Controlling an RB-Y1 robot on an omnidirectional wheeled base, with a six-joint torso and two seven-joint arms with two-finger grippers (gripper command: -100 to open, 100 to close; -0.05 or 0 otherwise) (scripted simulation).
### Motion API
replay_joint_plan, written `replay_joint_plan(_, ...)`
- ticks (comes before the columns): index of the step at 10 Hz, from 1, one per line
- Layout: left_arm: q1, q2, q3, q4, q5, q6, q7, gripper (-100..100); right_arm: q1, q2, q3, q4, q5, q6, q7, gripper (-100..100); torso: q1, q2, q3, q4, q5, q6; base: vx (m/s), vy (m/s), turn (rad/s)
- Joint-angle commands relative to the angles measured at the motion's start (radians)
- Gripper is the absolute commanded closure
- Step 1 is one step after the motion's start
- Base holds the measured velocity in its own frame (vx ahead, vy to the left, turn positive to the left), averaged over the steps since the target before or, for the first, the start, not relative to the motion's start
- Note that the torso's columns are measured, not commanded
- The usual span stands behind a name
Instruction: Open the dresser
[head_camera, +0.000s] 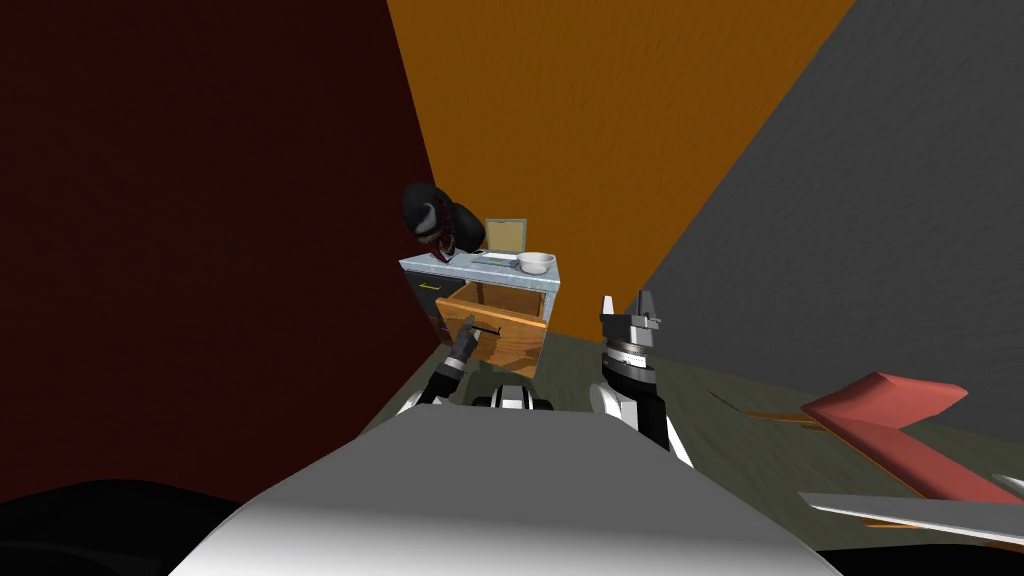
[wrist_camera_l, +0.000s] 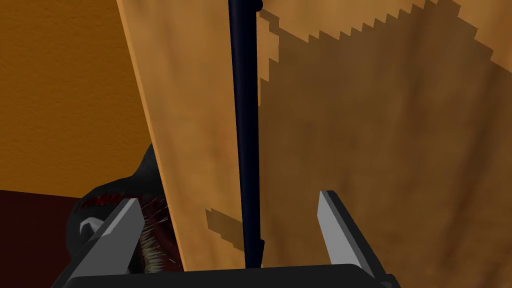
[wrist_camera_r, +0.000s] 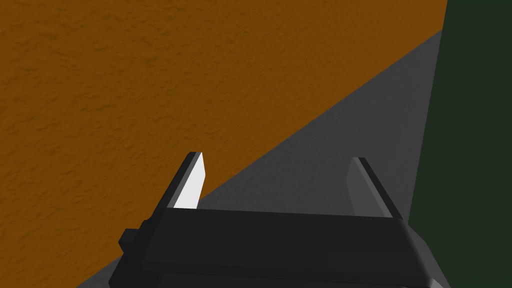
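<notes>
A small dresser (head_camera: 470, 266) with a pale stone-like top stands against the orange wall. Its wooden upper drawer (head_camera: 510, 340) is pulled out toward me, and the box behind its front shows. A thin dark bar handle (head_camera: 487, 329) runs across the drawer front. My left gripper (head_camera: 466, 335) is at that handle. In the left wrist view the handle (wrist_camera_l: 247, 125) passes between the fingers of the left gripper (wrist_camera_l: 228, 199), which stand open and apart from it, close against the drawer front (wrist_camera_l: 375, 150). My right gripper (head_camera: 628, 300) is raised to the right of the dresser, open (wrist_camera_r: 277, 157) and empty.
On the dresser top sit a white bowl (head_camera: 536, 262), an open laptop and a black rounded object (head_camera: 435, 220) at its left end. A dark drawer front (head_camera: 430, 290) shows to the left of the open drawer. A red slanted piece of furniture (head_camera: 880, 420) lies at the right.
</notes>
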Motion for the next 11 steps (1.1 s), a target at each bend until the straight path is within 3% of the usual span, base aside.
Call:
replay_joint_plan(1,0.032,0.015,-0.004,-0.073,0.001,0.037,0.006,-100,0.0,0.0,0.0,0.0,0.0,0.0,0.0,0,0.001,0.001,0.001,0.0,0.001,0.0,0.04,-0.01,0.024)
replay_joint_plan(7,0.108,0.056,-0.009,-0.242,0.004,0.121,0.021,-100,0.0,0.0,0.0,0.0,0.0,0.0,0.0,0,0.002,0.006,0.004,0.001,0.001,0.0,0.033,-0.006,0.017)
replay_joint_plan(8,0.102,0.051,-0.011,-0.219,0.003,0.115,0.018,-100,0.0,0.0,0.0,0.0,0.0,0.0,0.0,0,0.001,0.008,0.004,0.004,0.0,0.0,0.016,-0.004,0.006)
replay_joint_plan(9,0.104,0.051,-0.011,-0.222,0.003,0.12,0.018,0,0.0,0.0,0.0,0.0,0.0,0.0,0.0,0,0.001,0.009,0.005,0.003,0.0,0.0,0.005,0.0,0.0)
replay_joint_plan(11,0.104,0.051,-0.011,-0.221,0.003,0.12,0.018,0,0.0,0.0,0.0,0.0,0.0,0.0,0.0,0,0.001,0.007,0.005,0.002,0.001,0.0,0.0,0.0,0.0)
